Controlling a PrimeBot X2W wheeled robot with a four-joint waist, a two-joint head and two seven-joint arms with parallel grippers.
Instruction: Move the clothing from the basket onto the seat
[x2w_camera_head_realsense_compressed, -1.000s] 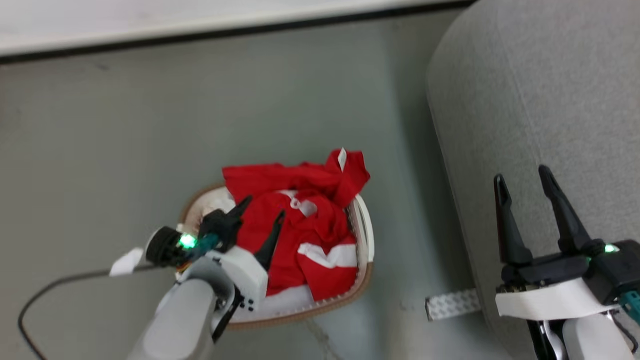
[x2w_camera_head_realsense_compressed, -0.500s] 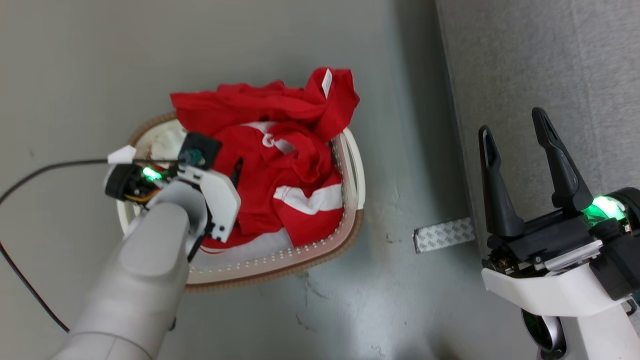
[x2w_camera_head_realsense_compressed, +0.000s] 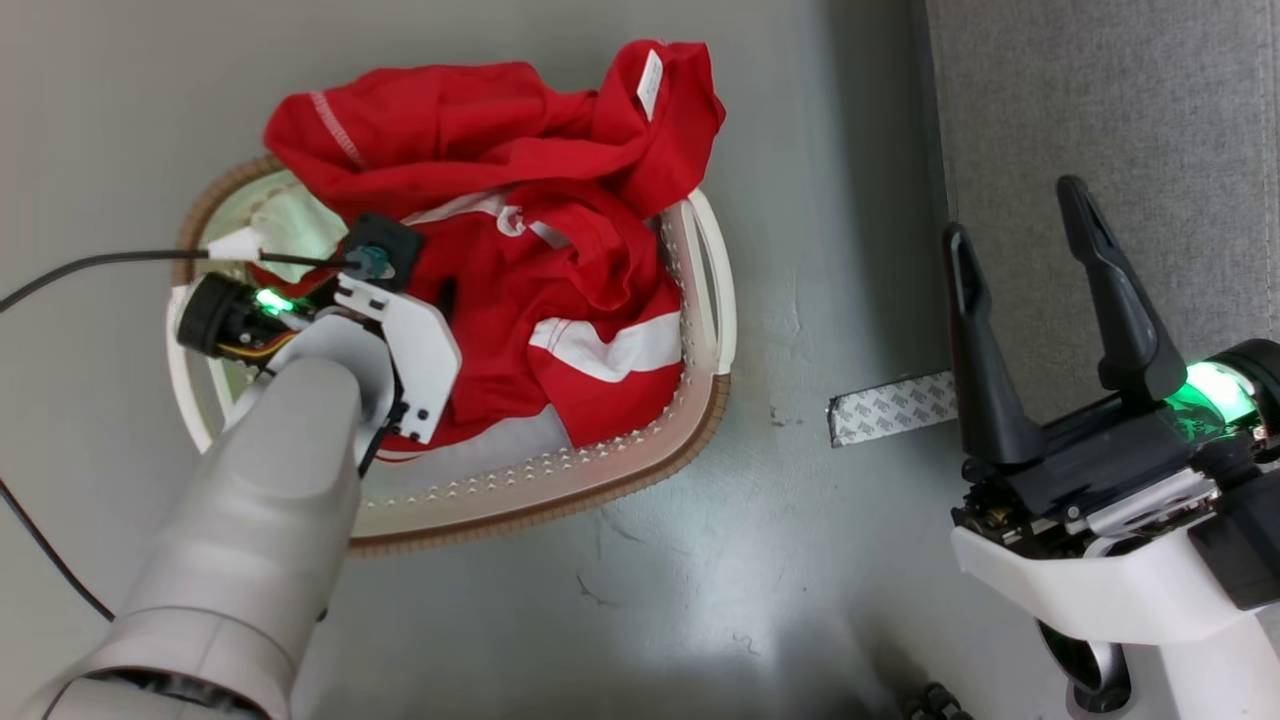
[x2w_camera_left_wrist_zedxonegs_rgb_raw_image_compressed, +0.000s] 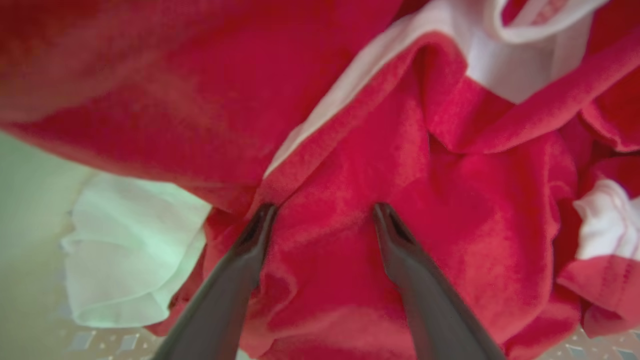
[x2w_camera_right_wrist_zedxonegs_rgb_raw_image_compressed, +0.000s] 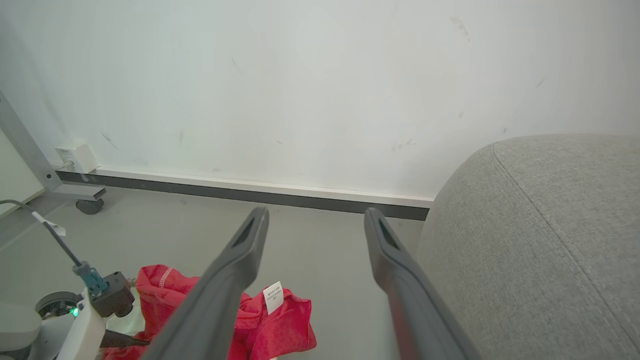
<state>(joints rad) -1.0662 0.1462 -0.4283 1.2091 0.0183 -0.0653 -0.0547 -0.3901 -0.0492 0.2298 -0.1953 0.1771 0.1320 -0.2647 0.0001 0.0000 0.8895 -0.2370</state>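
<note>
Seat (x2w_camera_head_realsense_compressed: 1100, 100): grey sofa at the right; basket (x2w_camera_head_realsense_compressed: 560, 490) on the floor (x2w_camera_head_realsense_compressed: 780, 600) to its left, near but apart; clothing (x2w_camera_head_realsense_compressed: 500, 150) heaped in the basket, one fold spilling over the far rim; soft, light, limp, likely to trail and catch the rim when lifted; best pinched at a thick bunched fold mid-heap; left gripper (x2w_camera_left_wrist_zedxonegs_rgb_raw_image_compressed: 324, 207) jaws spread wide, tips pressed into red cloth, nothing clamped; right gripper (x2w_camera_head_realsense_compressed: 1012, 210) spread wide, empty, over the sofa edge; white tag (x2w_camera_head_realsense_compressed: 649, 84) on the far fold
</note>
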